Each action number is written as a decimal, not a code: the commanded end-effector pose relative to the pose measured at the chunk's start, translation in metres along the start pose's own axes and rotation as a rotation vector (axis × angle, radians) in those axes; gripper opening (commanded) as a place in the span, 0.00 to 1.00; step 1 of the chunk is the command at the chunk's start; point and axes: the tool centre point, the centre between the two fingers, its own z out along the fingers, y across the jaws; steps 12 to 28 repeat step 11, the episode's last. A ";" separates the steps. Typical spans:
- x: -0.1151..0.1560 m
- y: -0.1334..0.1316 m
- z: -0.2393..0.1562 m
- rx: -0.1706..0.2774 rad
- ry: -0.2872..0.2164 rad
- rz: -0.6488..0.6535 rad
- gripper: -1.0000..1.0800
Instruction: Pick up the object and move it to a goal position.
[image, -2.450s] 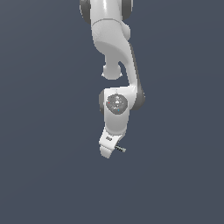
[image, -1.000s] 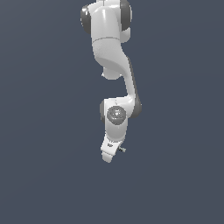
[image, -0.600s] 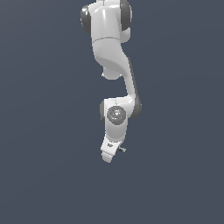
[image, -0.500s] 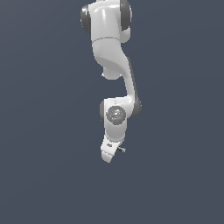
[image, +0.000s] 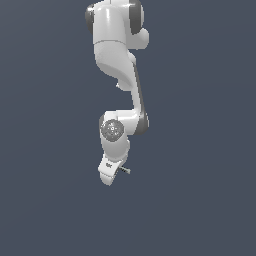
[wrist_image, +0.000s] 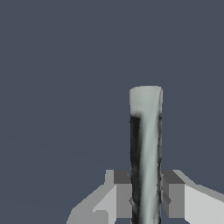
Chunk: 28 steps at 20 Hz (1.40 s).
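Observation:
In the wrist view the thin rod (wrist_image: 145, 148), light grey with a black streak along one side, stands out from between my two fingers. My gripper (wrist_image: 146, 199) is shut on it, one grey pad (wrist_image: 124, 197) pressed on each side. In the exterior view the white arm hangs down with the hand (image: 110, 170) at its low end. The rod (image: 126, 171) shows there only as a tiny dark sliver sticking out toward the exterior view's right. The gripper's fingers are hidden behind the hand in that view.
A plain dark grey-blue background (image: 200, 150) fills both views. No table, edge or other object shows.
The arm has shifted slightly toward the exterior view's left, carrying the rod with it. The grip on the rod looks the same.

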 end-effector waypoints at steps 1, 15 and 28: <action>-0.023 0.011 -0.003 -0.001 0.000 0.001 0.00; -0.063 0.032 -0.009 -0.001 0.000 0.001 0.00; -0.063 0.032 -0.009 -0.001 0.000 0.001 0.00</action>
